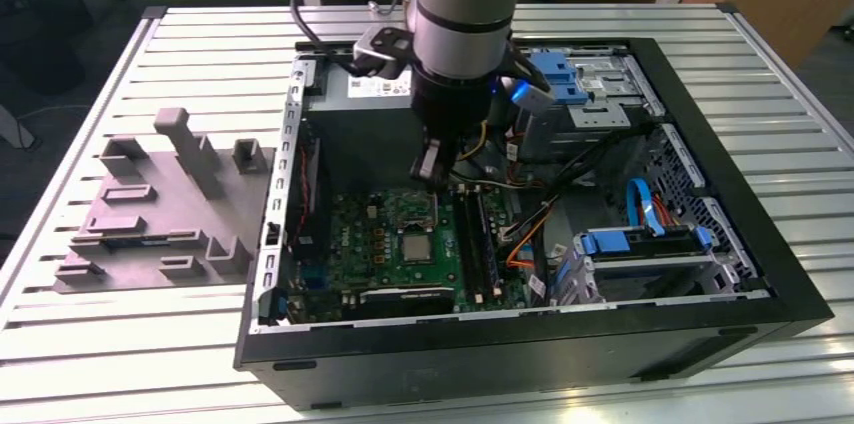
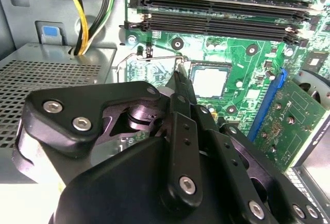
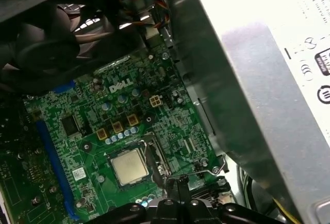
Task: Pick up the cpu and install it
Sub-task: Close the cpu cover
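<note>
an open black computer case (image 1: 747,274) lies on a slatted metal counter (image 1: 160,344). inside it, a green motherboard (image 1: 387,244) sits beside long dark memory sticks (image 2: 221,15), a blue slot (image 3: 51,167) and orange and blue cables (image 1: 641,209). a grey power-supply box (image 3: 278,95) stands along the board's edge. on the exterior view's left, a grey moulded fixture (image 1: 154,209) rests on the counter beside the case.

Overhead exterior; 2 close wrist views, motherboard (image 3: 103,131).

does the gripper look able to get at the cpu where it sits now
Probably yes. The cpu lies face-up in its socket on the motherboard with nothing covering it, and the gripper hangs just beside it; the memory sticks stand off to one side.
</note>
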